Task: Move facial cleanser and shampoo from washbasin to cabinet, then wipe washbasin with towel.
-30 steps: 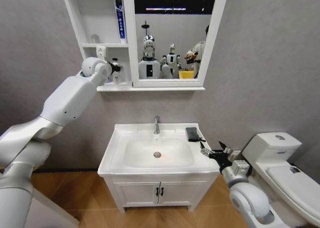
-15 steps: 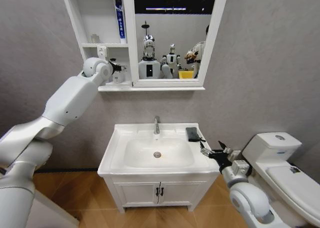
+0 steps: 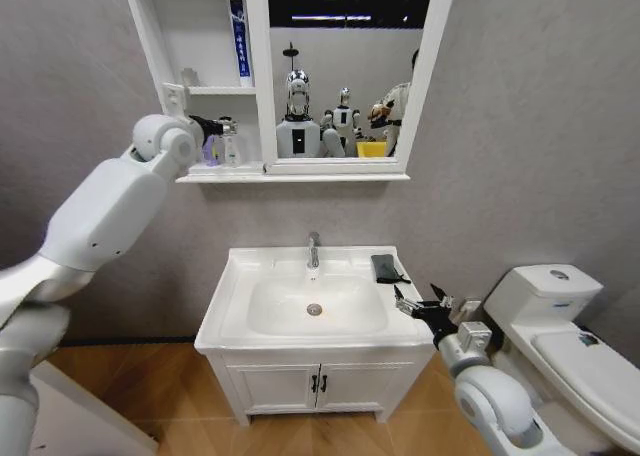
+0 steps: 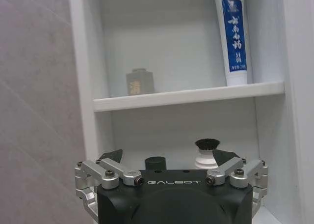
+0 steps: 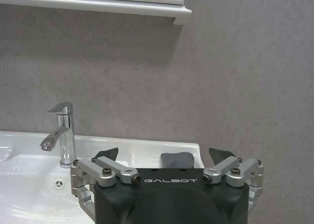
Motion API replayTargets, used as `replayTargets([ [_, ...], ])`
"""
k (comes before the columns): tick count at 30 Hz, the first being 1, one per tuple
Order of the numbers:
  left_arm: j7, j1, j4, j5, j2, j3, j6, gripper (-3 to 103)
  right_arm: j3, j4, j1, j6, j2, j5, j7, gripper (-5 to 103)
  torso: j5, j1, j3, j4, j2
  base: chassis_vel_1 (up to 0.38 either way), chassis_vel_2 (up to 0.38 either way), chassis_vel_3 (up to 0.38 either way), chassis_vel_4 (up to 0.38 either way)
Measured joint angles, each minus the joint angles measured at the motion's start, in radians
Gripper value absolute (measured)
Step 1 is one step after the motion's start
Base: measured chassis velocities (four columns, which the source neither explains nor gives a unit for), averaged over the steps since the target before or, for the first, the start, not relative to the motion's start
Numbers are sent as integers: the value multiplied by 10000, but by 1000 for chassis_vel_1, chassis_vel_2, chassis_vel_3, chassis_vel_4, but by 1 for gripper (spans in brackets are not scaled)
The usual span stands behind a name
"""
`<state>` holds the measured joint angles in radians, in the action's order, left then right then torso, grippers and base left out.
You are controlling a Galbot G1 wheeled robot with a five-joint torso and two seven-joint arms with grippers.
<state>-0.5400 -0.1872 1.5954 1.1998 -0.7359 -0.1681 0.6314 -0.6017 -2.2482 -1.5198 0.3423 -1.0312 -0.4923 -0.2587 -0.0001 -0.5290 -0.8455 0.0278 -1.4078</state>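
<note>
With both bottles [image 3: 222, 146] parked on the tall white open-shelved cabinet [image 3: 190, 96], your left gripper [image 3: 215, 128] hovers empty, fingers spread; at four o'clock of the white ceramic washbasin [image 3: 315, 306], your right gripper [image 3: 418, 307], fingers spread, faces the dark folded towel [image 3: 388, 268], seemingly for wiping.

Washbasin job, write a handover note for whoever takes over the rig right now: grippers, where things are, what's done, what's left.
Left gripper: open, holding nothing, raised at the cabinet's bottom shelf.
Right gripper: open, holding nothing, low beside the washbasin's right front corner, aimed toward the towel.
Two bottles stand on the bottom shelf just past the left jaws. A blue and white tube and a small dark jar stand on the shelf above.
The towel lies folded on the back right of the washbasin top, beside the tap.
Done: no bottles remain on the washbasin.
Left: pick up the towel and wipe the washbasin.
</note>
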Motion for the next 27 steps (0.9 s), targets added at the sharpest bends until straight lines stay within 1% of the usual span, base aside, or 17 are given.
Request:
replayTargets([
  [2,-256,263,478,279,290,333,38,100,8,-33,-1,20,65,-4,-4,100,1,0,0,0,0,0,0,0,0],
  [5,-919,1502,2593,1499,1466,1478,259,100,-33,-151,-52,145,253,-62,-34,100,-3,0,1,-6,0,0,0,0,0],
  [8,-1102,1971,3329,1901,1966,1766,248,100,-63,-178,-88,168,273,-75,-46,100,2,1,2,-2,-1,0,0,0,0],
  [9,-1417,2641,4190,2578,2629,2219,200,100,-94,-202,-153,180,281,-76,-69,100,2,2,1,-3,-3,0,0,0,0],
  [11,-2124,3319,5166,3585,3212,2596,24,100,-165,-304,-349,189,183,-74,-142,100,2,2,2,-11,-3,0,0,0,0],
  [13,-2426,3700,5669,3890,3309,2713,-130,100,-290,-449,-628,188,10,-57,-220,100,8,2,2,-6,-3,0,0,0,0],
  [14,-2426,3700,5669,3890,3309,2713,-130,100,-290,-449,-628,188,10,-57,-220,100,8,2,2,-6,-3,0,0,0,0],
  [15,-2518,4172,6064,3900,3388,2893,-258,100,-343,-577,-814,195,-102,-70,-338,100,5,2,1,14,-3,0,0,0,0],
  [18,-2858,6625,7142,3415,3582,4613,-936,100,-336,-867,-858,286,45,-315,-507,100,14,1,2,7,-3,-41,-20,-14,-16],
  [19,-2858,6625,7142,3415,3582,4613,-936,100,-336,-867,-858,286,45,-315,-507,100,14,1,2,7,-3,0,0,0,0],
  [20,-3068,8023,7458,3207,3460,5383,-1085,100,-337,-998,-871,371,178,-514,-556,100,9,1,1,-7,-3,0,0,0,0],
  [21,-3102,9219,7610,2836,3253,6004,-1193,100,-345,-1102,-882,439,296,-673,-627,100,1,1,1,-6,-3,0,0,0,0],
  [22,-2869,10653,7682,2095,2929,6724,-1368,100,-391,-1212,-890,477,429,-805,-707,100,-4,0,0,-6,-2,0,0,0,0],
  [23,-2869,10653,7682,2095,2929,6724,-1368,100,-391,-1212,-890,477,429,-805,-707,100,-4,0,0,-6,-2,0,0,0,0],
  [25,-2217,12918,7680,577,2264,7824,-1732,100,-566,-1382,-918,506,659,-952,-814,100,-2,0,0,-1,-1,0,0,0,0],
  [26,-2063,13517,7680,168,2042,8137,-1831,100,-633,-1447,-934,509,734,-1012,-872,100,-2,0,0,0,0,0,0,0,0],
  [27,-2063,13517,7680,168,2042,8137,-1831,100,-633,-1447,-934,509,734,-1012,-872,100,-2,0,0,0,0,0,0,0,0],
])
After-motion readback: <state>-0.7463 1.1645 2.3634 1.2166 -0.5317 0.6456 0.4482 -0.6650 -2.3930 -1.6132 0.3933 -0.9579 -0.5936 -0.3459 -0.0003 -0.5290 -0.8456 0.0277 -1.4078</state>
